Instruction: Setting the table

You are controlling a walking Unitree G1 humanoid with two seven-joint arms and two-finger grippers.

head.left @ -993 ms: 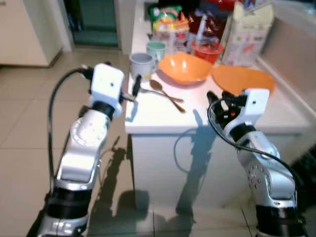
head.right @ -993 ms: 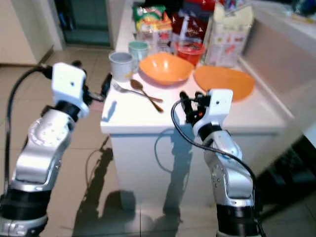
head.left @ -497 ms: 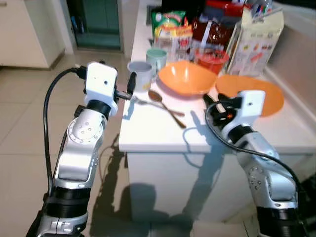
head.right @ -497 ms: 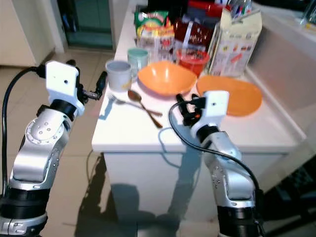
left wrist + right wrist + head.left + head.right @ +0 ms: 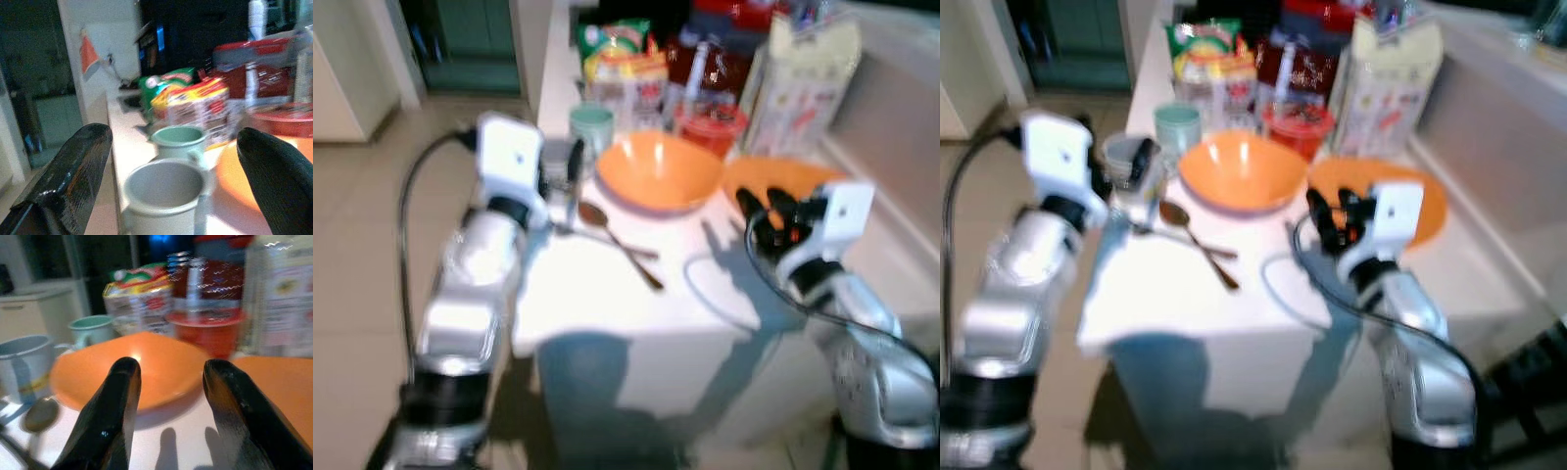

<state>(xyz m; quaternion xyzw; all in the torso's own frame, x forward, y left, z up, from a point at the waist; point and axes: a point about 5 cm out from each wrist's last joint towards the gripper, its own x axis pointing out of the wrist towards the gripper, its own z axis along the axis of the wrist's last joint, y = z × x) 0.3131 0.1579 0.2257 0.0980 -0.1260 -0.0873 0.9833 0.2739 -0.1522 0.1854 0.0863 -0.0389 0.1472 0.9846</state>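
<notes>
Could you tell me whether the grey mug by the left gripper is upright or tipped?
Upright: the grey mug stands on the white table, its round mouth facing up beyond and below the left gripper's open fingers.

Silver arms; white wrist blocks; black cables

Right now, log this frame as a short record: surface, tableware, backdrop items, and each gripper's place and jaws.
surface: white table
tableware: orange bowl, orange plate, grey mug, green mug, spoon, fork
backdrop: red tub, carton, snack packets
left gripper: at the grey mug, jaws open short of it and above it
right gripper: over the table beside the orange plate, jaws open, empty
image: blurred
</notes>
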